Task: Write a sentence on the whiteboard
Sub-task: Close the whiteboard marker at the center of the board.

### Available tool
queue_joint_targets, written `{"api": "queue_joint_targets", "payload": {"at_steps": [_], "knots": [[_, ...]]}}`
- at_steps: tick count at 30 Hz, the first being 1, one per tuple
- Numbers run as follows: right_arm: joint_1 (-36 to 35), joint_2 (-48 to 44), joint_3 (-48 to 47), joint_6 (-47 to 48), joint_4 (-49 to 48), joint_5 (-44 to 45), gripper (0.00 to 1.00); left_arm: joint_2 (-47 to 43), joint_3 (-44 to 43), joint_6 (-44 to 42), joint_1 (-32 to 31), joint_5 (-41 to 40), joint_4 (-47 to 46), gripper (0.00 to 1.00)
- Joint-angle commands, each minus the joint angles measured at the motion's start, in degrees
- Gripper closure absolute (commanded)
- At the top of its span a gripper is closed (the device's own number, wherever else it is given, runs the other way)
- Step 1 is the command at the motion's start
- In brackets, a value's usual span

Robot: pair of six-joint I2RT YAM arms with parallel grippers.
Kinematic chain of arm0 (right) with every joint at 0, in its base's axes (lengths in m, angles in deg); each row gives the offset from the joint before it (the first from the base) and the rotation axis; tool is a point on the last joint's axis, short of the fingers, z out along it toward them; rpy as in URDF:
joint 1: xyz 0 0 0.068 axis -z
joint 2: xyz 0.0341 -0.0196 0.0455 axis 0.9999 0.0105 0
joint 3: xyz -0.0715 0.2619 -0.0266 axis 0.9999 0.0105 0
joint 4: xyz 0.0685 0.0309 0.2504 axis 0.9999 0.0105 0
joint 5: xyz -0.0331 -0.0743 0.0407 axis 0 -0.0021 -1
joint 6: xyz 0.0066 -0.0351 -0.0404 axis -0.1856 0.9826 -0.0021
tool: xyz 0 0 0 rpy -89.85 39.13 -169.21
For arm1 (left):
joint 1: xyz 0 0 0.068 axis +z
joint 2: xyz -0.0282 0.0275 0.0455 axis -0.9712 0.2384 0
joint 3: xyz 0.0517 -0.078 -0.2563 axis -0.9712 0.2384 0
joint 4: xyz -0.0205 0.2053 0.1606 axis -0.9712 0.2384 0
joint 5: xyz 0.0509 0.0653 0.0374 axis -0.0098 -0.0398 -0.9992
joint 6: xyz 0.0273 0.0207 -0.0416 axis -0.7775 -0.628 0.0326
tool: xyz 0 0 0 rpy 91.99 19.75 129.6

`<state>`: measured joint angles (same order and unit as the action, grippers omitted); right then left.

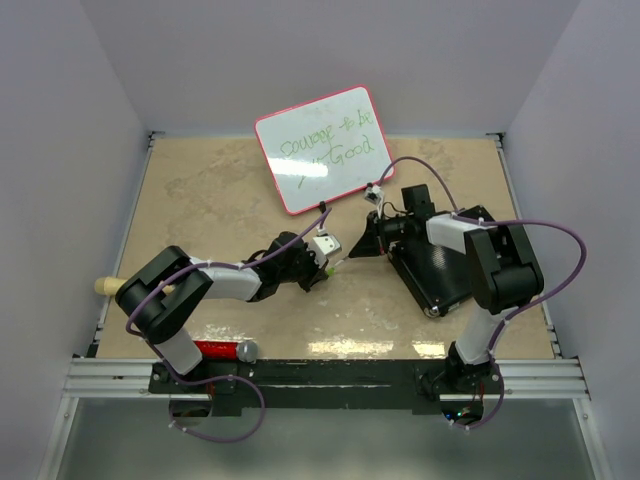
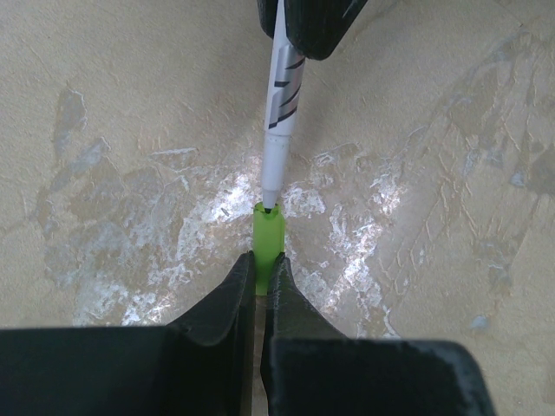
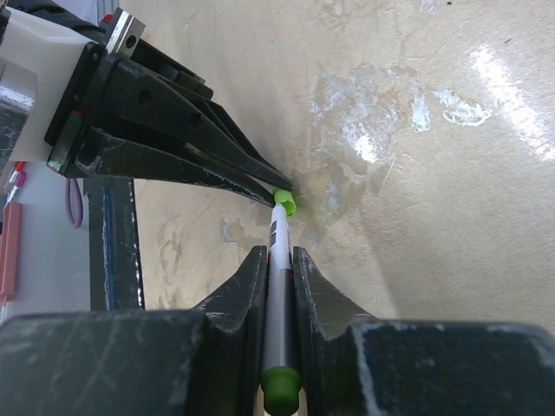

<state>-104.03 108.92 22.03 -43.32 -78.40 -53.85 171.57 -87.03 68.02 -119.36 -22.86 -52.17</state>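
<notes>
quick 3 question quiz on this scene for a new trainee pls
1. True or false: the whiteboard is blank.
2. Multiple choice: the left end effector is shut on A the green cap, B a cloth, C nothing.
3. Fill in: the right end effector holds the white ____, its tip at the cap's mouth.
Key: 1 false, green writing shows on it; 2 A; 3 marker.

Bright, even light from overhead. Broad white glare patches on the worktop (image 2: pixel 104 87) in both wrist views. Faint, soft shadows under the arms in the top view. The whiteboard (image 1: pixel 322 150) is not washed out, but its writing is small and only partly legible.
</notes>
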Motion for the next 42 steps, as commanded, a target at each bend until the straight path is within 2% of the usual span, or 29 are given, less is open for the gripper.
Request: {"api": "queue_joint_targets", "payload": {"at_steps": [1,42], "knots": [[-0.57,0.84,-0.85,-0.23,-1.61,0.4,1.0,0.32,1.14,0.04,-0.08,0.64,-0.05,1.0],[-0.04,0.67,-0.85,0.47,-0.65,1.45,1.0,0.67,1.93,0.48,-0.09,0.46,-0.93,1.0]]}}
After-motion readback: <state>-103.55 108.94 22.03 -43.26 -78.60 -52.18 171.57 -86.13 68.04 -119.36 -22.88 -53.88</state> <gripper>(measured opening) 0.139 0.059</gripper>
